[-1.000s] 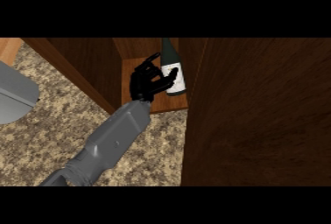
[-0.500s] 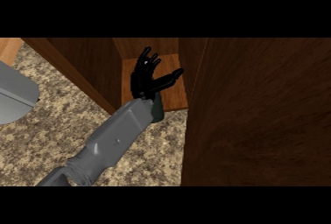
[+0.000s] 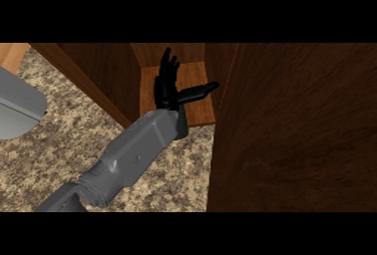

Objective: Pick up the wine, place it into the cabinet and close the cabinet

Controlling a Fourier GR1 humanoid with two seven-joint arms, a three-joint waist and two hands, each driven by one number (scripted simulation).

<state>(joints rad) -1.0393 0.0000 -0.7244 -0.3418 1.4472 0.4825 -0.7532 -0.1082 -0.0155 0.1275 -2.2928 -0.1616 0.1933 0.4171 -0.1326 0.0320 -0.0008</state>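
Nearest to us, the grey forearm (image 3: 129, 154) comes in from the lower left across the table (image 3: 44, 149), a speckled beige-brown granite-like top. It is boxy, matte, with flat faceted panels. At the far left edge sits a smooth grey rounded object (image 3: 18, 107), cut off; we cannot tell what it is. On the right, the cabinet door (image 3: 294, 129) stands ajar, a tall flat slab of dark wood grain that fills much of the view.

Further in, the left robot hand (image 3: 171, 89) is inside the cabinet (image 3: 103, 74) over the lighter shelf (image 3: 199, 94), fingers straight and upward, thumb splayed right, holding nothing. The right robot hand is out of view.

We can see only part of the wine; we judge it likely lies tipped over by the left wrist, its end out over the cabinet's front edge.

Risks: on pulling out, the thumb could catch the door edge or nudge the partly hidden bottle. Closing blind could jam the door against the bottle.
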